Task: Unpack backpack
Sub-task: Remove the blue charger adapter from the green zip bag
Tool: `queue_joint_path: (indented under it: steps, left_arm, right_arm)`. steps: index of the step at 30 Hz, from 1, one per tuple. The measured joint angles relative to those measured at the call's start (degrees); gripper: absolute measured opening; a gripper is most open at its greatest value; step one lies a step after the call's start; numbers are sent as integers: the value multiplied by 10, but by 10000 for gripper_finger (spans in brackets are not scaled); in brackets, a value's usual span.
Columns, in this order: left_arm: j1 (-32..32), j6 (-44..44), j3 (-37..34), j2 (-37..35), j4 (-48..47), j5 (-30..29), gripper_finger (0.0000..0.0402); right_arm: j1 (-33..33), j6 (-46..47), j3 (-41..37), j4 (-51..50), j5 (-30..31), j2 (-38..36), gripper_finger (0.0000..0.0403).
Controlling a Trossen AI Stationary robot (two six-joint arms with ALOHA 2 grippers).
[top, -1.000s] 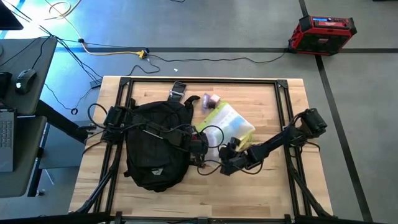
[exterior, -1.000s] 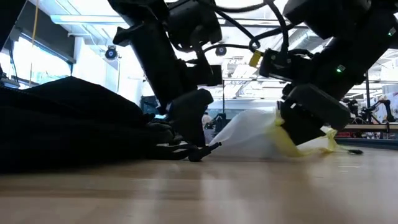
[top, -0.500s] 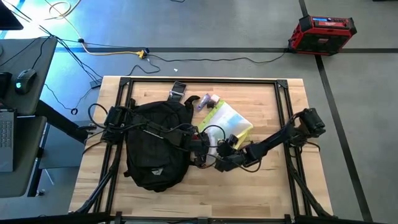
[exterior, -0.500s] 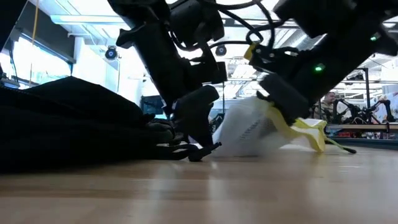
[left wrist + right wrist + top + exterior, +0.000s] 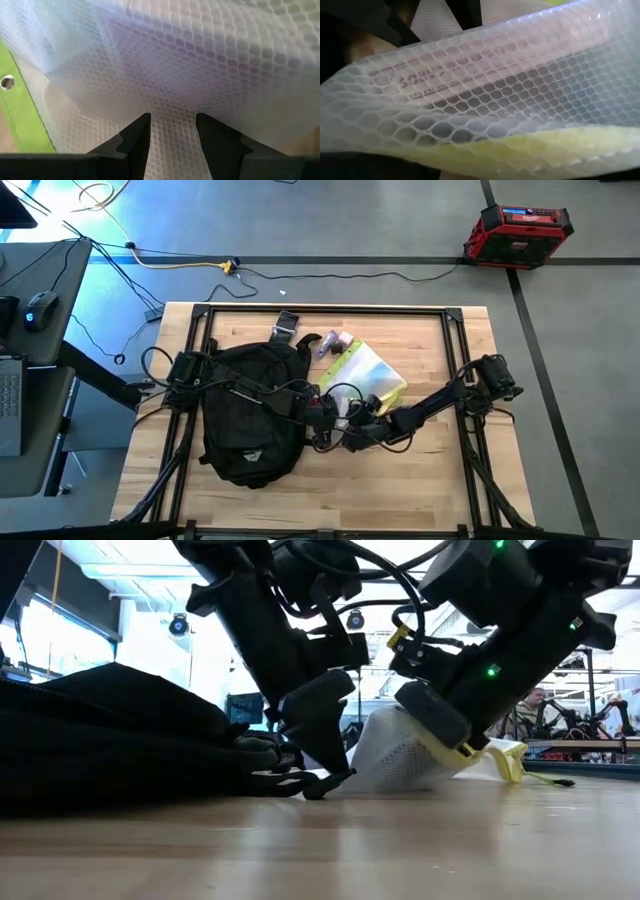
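Note:
The black backpack (image 5: 245, 420) lies flat on the table's left half, and shows as a dark mound (image 5: 110, 740) in the low view. The translucent mesh pouch (image 5: 375, 375) with yellow trim lies just to its right, its far end on the wood. My left gripper (image 5: 328, 418) stands at the backpack's right edge, open. Its tips (image 5: 325, 775) are down at the tabletop, and the pouch wall (image 5: 200, 60) fills its wrist view. My right gripper (image 5: 352, 435) is at the pouch's near edge, close to the left gripper, shut on the pouch. My left gripper (image 5: 172, 135) points its open fingers at the pouch's mesh wall; I cannot tell whether they touch it. My right gripper (image 5: 440, 735) has the pouch at its near edge, by the yellow trim (image 5: 480, 750), coming slanting down from the table's right. The fingers are hidden in its wrist view. That edge is raised and the pouch (image 5: 495, 90) bulges.
A small pink and purple item (image 5: 340, 340) lies at the pouch's far end. A backpack strap with a buckle (image 5: 285, 328) reaches toward the far edge. Black frame rails (image 5: 455, 330) run around the table. Bare wood lies on the near right.
My right gripper has moved toward the table's left, close to the left gripper, taking the pouch's near yellow-trimmed edge with it. The pouch has bunched and risen on that side, while its far end stayed on the table.

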Motion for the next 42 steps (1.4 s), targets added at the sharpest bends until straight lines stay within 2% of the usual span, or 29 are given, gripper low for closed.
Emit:
queue_joint_path:
  steps: [6,13,17,22,25,29,32,34,39,42]
  left_arm:
    - [-6,0,1,0,-25,0,145]
    - [-9,-3,2,0,-45,-2,145]
    - [-10,-3,2,-1,-49,-4,145]
    - [-9,-1,2,-2,-61,44,145]
    - [-17,-6,2,-3,-78,64,145]
    - [-36,-6,3,-3,-88,86,145]
    - [-59,-15,2,-3,-89,101,145]
    - [-76,-14,2,-3,-89,115,145]
    - [-114,45,2,-3,-90,125,145]
    - [-127,70,2,-2,-90,109,145]
  right_arm:
    - [0,-7,1,-30,-27,-3,169]
    - [19,-8,-1,-111,-69,-53,168]
    - [43,8,-4,-186,-130,-116,168]
    - [95,22,-3,-242,-165,-190,168]
    - [130,-22,-3,-212,-157,-235,168]
    - [149,-81,-2,-150,-52,-277,168]
    - [113,-110,-1,-139,20,-289,168]
    - [67,-113,-1,-143,35,-289,168]
    - [-83,-152,-2,-144,31,-263,168]
    - [-174,-171,-2,-114,7,-240,168]
